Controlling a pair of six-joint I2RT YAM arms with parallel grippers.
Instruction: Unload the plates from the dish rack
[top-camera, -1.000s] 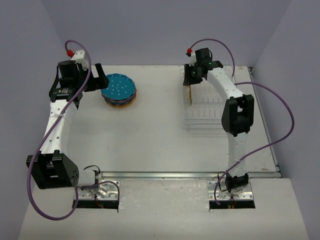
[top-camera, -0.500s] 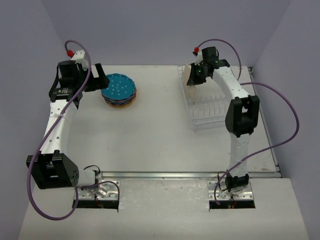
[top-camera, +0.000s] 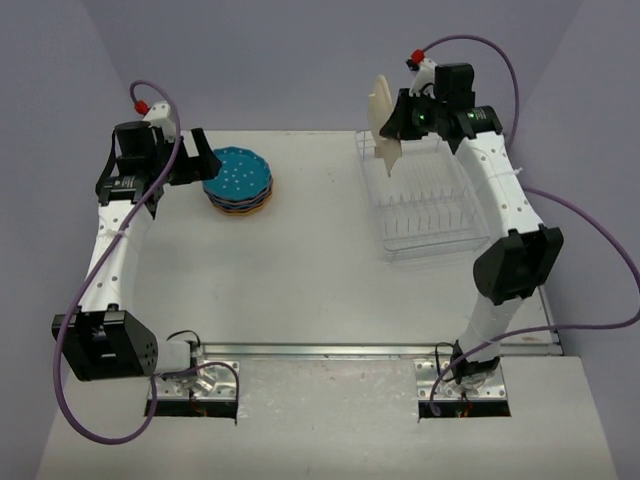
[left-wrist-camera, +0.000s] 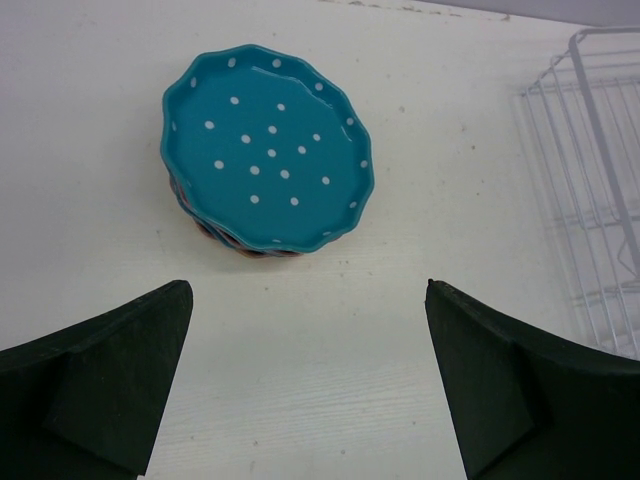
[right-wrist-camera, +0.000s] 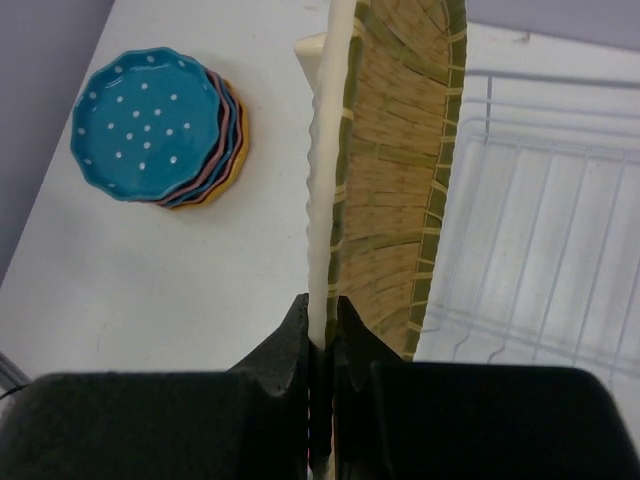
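Dish rack (left-wrist-camera: 604, 150) partly beyond right edge

Teal-topped plate stack (top-camera: 238, 183) at left; pale, perhaps cream plate (top-camera: 383, 125) upright above clear dish rack (top-camera: 420, 215).

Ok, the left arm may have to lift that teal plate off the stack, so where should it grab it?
Probably the rim. The teal plate lies flat, face up, atop the stack, so its wavy edge is the only thin part. The open left gripper faces its near side: come in low from there, one finger over the rim, one under.
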